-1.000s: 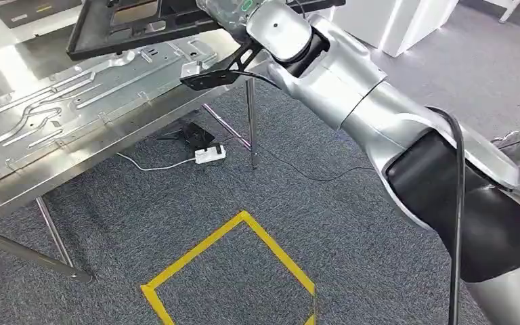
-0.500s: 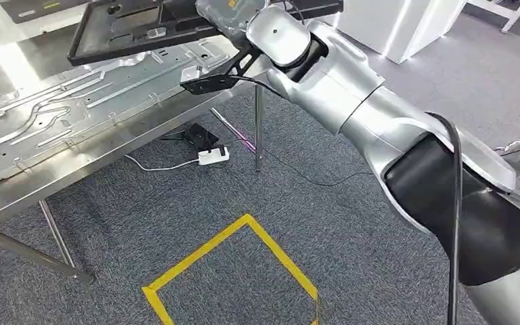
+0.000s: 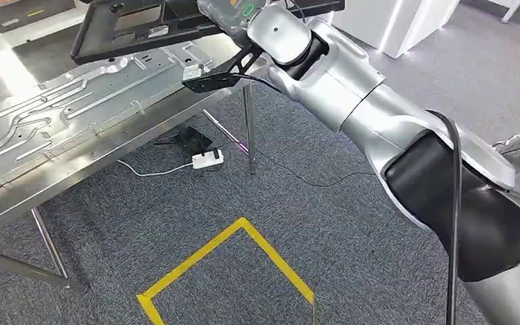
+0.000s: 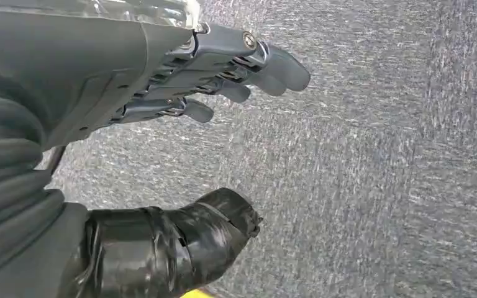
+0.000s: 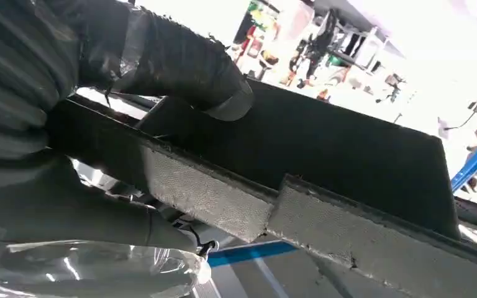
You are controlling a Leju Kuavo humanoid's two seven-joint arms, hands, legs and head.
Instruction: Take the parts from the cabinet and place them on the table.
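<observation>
Above the far edge of the steel table (image 3: 54, 186) hung your flat black plastic frame part (image 3: 135, 27), tilted, over the stamped silver metal panel (image 3: 61, 112) lying on that table. Your right hand (image 5: 161, 68) gripped the part's edge, taped thumb pressed on top. Your left hand (image 4: 180, 124) held nothing, fingers (image 4: 267, 68) spread apart over grey carpet (image 4: 379, 155). A white power strip (image 3: 208, 158) lay beneath the table, near yellow floor tape (image 3: 271, 254).

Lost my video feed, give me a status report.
Right hand grips black panel, held above steel table. Left hand open, hanging over carpet. Stamped metal sheet lies on table under panel.
</observation>
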